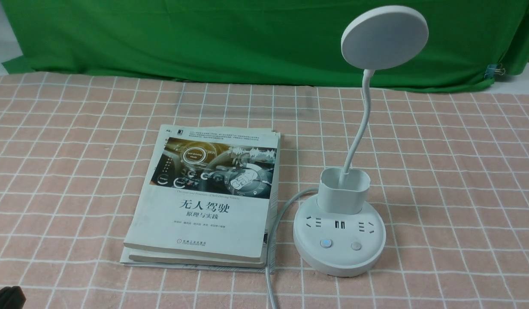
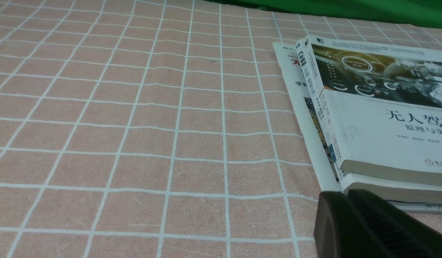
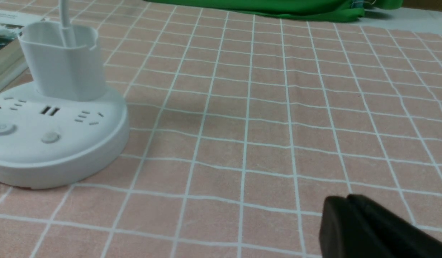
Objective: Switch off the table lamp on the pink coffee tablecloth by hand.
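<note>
Spread over the surface: the pink coffee tablecloth (image 1: 75, 171), gridded with thin white lines, with a green cloth (image 1: 204, 38) hanging behind its far edge.

Standing upright on it, right of centre in the front view: the table lamp (image 1: 339, 240). Round white base flat on the cloth, cup-shaped holder (image 1: 343, 191) on the rear of the base, thin neck rising out of the holder and bending up to the flat disc head (image 1: 384, 37). On the near face of the base, a row of sockets and below them two round buttons: the left button (image 1: 326, 243) with a faint blue tint, the right button (image 1: 355, 246) plain grey. Cannot tell from the disc whether lit.

Just beside the base on its left: a stack of books (image 1: 208, 201), white covers, lying flat. Between books and base, a grey cable (image 1: 270, 266) curving off the base and running to the near edge.

Well above bare cloth, near the base's right side but clear of it: the right gripper (image 3: 346, 200), fingers drawn together with only a thin seam showing, holding nothing.

At the near left corner of the front view, touching nothing: the left gripper (image 2: 344, 195). Only one black tip in frame, but its fingers are together.
</note>
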